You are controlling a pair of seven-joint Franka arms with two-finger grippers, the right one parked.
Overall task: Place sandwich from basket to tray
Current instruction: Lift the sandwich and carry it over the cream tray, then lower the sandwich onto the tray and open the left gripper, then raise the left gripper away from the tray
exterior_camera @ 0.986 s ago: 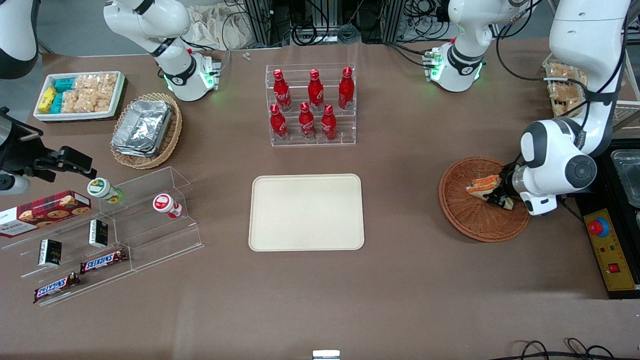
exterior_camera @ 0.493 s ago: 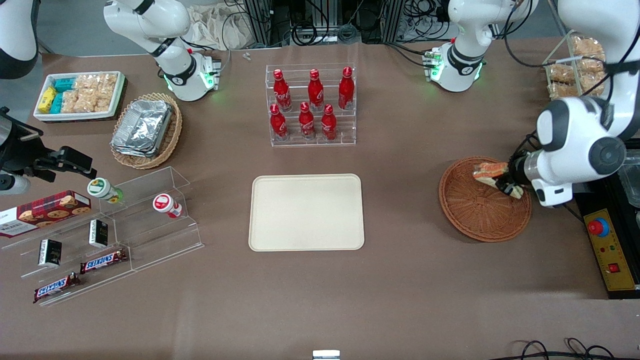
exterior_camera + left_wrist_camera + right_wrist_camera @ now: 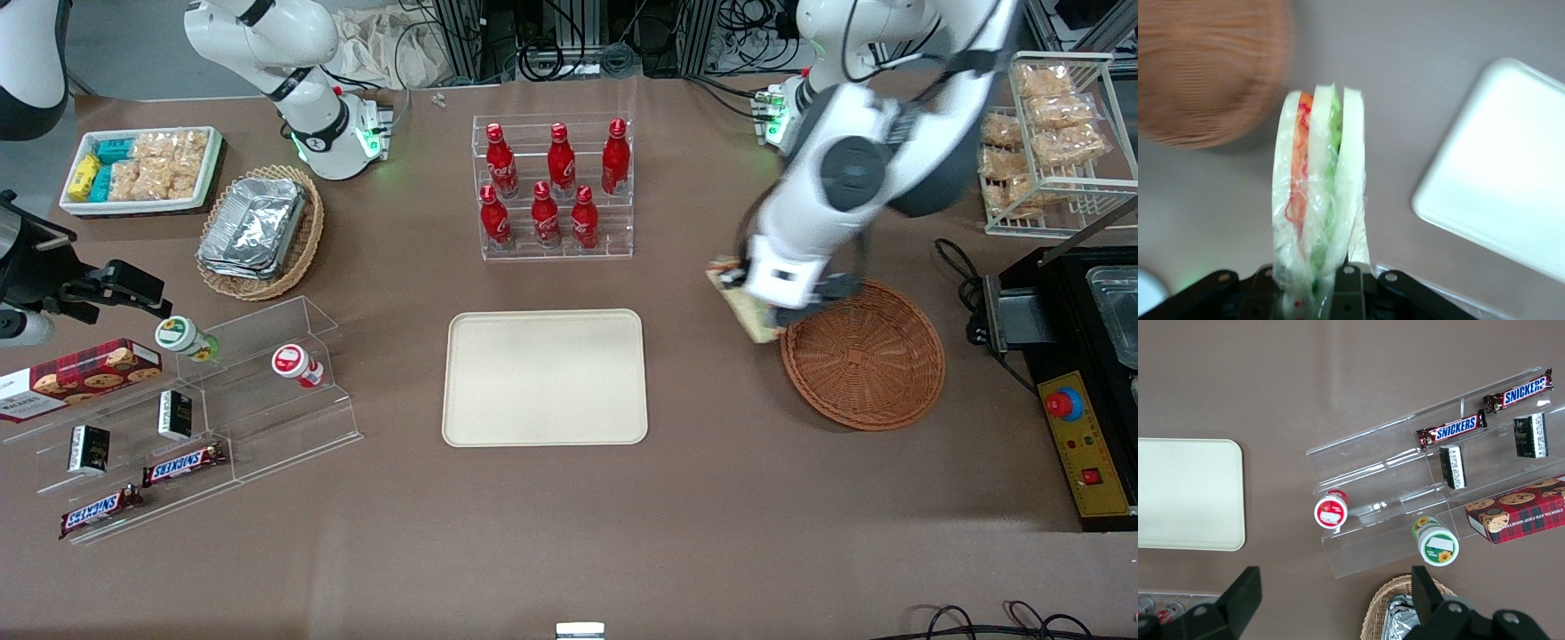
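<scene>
The sandwich (image 3: 1317,193) is clamped in the pincer (image 3: 756,307), held above the bench (image 3: 711,498) at the basket's (image 3: 867,360) ten o'clock rim, with the tray (image 3: 544,378) well apart.

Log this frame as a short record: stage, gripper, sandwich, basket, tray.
stage: carry, drop-off not yet done
gripper: shut on the sandwich, above the table between basket and tray
sandwich: wrapped wedge, held off the table, near the basket's rim
basket: holds nothing
tray: bare, toward the parked arm's end from the gripper
</scene>
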